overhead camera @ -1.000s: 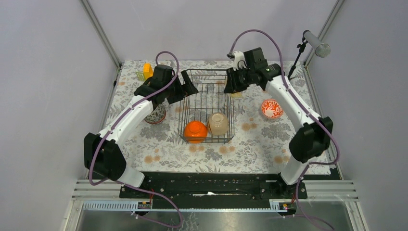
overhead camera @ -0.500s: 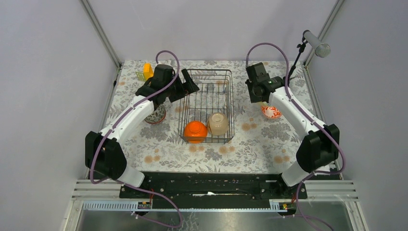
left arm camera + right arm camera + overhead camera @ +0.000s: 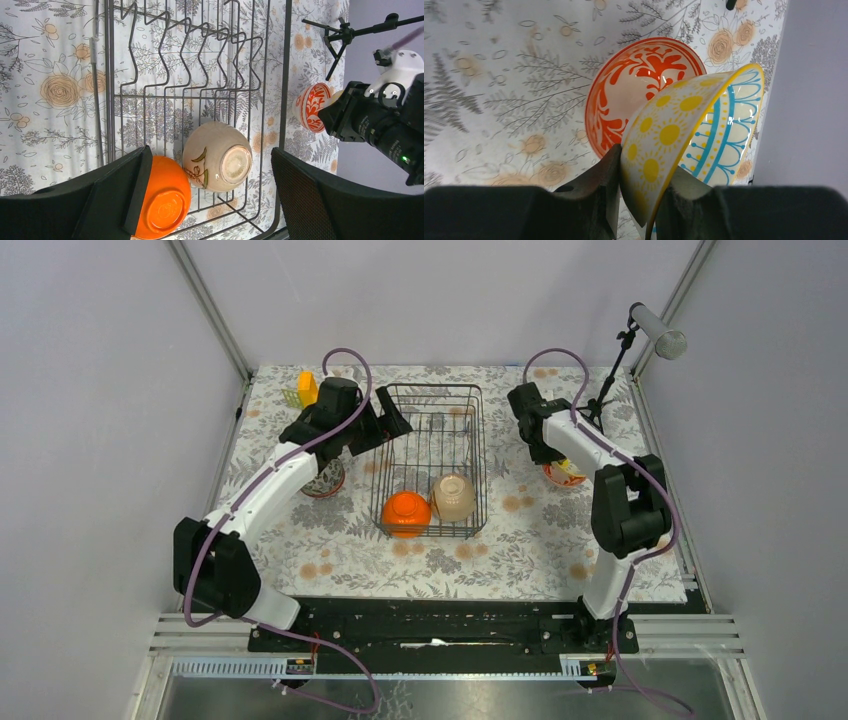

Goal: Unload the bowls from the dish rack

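Right gripper (image 3: 639, 186) is pinching the yellow-dotted bowl (image 3: 674, 135) by its rim, tilting it over the red-patterned bowl (image 3: 624, 90), likely for stacking. Left gripper (image 3: 210, 186) is hovering spread wide above the dish rack (image 3: 285, 75), probably lining up the upturned orange bowl (image 3: 162, 200) or cream bowl (image 3: 215, 155) inside.

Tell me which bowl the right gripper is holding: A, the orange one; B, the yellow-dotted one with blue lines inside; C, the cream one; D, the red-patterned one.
B: the right wrist view shows the right gripper clamped on the rim of the yellow-dotted bowl, held over the red-patterned bowl.
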`<action>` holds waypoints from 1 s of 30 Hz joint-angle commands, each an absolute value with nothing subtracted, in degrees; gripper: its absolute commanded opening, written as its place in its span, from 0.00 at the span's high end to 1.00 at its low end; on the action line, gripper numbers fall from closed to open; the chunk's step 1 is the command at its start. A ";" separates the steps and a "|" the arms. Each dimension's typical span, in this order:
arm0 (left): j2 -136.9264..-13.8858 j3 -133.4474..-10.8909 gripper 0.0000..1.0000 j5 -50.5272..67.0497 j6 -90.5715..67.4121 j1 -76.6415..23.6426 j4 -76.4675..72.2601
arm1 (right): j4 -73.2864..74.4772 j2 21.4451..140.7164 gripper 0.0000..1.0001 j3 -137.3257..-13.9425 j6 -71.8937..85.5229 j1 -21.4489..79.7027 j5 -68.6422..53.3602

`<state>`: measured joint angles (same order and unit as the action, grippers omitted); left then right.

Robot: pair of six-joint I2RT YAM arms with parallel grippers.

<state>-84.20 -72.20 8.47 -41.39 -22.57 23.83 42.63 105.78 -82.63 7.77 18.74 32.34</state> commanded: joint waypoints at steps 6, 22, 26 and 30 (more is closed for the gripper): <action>-82.84 -75.02 0.06 6.96 -37.68 -22.76 25.45 | 43.67 109.75 0.94 -84.56 10.52 16.32 36.34; -84.90 -77.91 0.05 7.29 -36.04 -22.76 26.44 | 45.24 110.24 0.49 -86.56 10.33 15.73 32.05; -84.73 -77.47 0.05 7.30 -36.11 -22.77 26.45 | 45.76 109.32 0.43 -86.93 9.95 15.72 31.50; -84.56 -77.11 0.05 7.29 -36.30 -22.76 26.40 | 47.03 108.60 0.38 -88.00 9.93 15.68 30.48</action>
